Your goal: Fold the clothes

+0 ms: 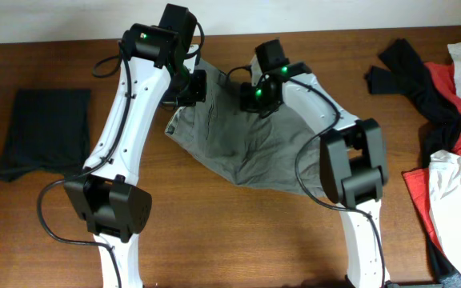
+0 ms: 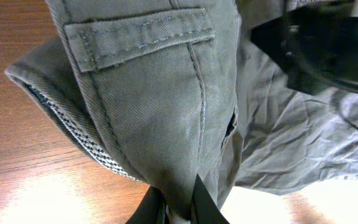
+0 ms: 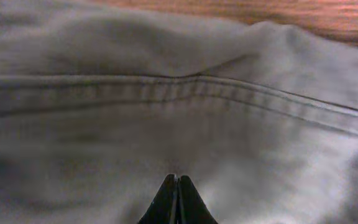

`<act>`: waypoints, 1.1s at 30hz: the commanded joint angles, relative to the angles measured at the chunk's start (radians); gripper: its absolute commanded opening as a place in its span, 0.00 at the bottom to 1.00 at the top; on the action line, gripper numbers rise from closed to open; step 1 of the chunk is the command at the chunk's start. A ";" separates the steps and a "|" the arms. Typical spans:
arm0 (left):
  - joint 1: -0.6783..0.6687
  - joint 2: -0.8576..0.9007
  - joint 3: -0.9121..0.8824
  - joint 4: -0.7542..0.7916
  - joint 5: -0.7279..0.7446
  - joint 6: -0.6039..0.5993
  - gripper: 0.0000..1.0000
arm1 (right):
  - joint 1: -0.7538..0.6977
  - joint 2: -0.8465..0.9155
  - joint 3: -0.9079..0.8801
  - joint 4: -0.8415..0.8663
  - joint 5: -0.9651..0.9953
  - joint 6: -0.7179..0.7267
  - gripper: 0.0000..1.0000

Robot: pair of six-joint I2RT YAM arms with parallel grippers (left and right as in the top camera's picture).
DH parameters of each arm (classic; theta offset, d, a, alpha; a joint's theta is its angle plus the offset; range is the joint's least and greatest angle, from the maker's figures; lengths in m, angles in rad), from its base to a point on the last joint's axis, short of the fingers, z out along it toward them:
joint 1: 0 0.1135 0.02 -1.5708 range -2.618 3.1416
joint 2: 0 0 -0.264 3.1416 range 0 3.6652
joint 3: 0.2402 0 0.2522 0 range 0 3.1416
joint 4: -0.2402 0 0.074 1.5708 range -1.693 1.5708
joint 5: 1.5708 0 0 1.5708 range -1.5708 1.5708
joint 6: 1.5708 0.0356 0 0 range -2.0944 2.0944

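The grey-khaki trousers (image 1: 246, 140) lie crumpled in the middle of the wooden table (image 1: 214, 232). My left gripper (image 1: 192, 88) is at their upper left corner, shut on a bunch of the fabric. In the left wrist view the cloth (image 2: 160, 99) rises from between the fingers of that gripper (image 2: 178, 186), with a pocket flap (image 2: 142, 34) and a chequered lining edge (image 2: 86, 140) showing. My right gripper (image 1: 256, 96) hovers over the trousers' top edge. Its wrist view shows the gripper (image 3: 178, 178) shut, tips together, close over a seam of the cloth (image 3: 179, 118); nothing shows between the tips.
A folded black garment (image 1: 42, 132) lies at the left of the table. At the right lies a pile of more clothes: a black piece (image 1: 410, 76), a red one (image 1: 446, 88) and white ones (image 1: 458, 184). Both arm bases (image 1: 106, 204) (image 1: 354, 164) stand toward the near side of the table.
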 commanded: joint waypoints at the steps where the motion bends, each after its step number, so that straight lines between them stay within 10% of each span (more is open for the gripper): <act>1: -0.004 -0.040 0.026 -0.001 0.008 -0.002 0.01 | 0.034 0.052 0.001 0.036 -0.008 0.013 0.04; 12: -0.003 -0.040 0.026 -0.001 -0.004 -0.002 0.00 | 0.007 0.031 0.081 0.011 -0.058 0.011 0.10; 25: -0.003 -0.040 0.026 0.014 0.000 -0.002 0.01 | -0.243 -0.074 0.258 -0.739 0.014 -0.233 0.04; 33: -0.006 -0.040 0.027 0.027 0.001 -0.002 0.01 | -0.340 -0.074 0.140 -0.833 0.183 -0.240 0.04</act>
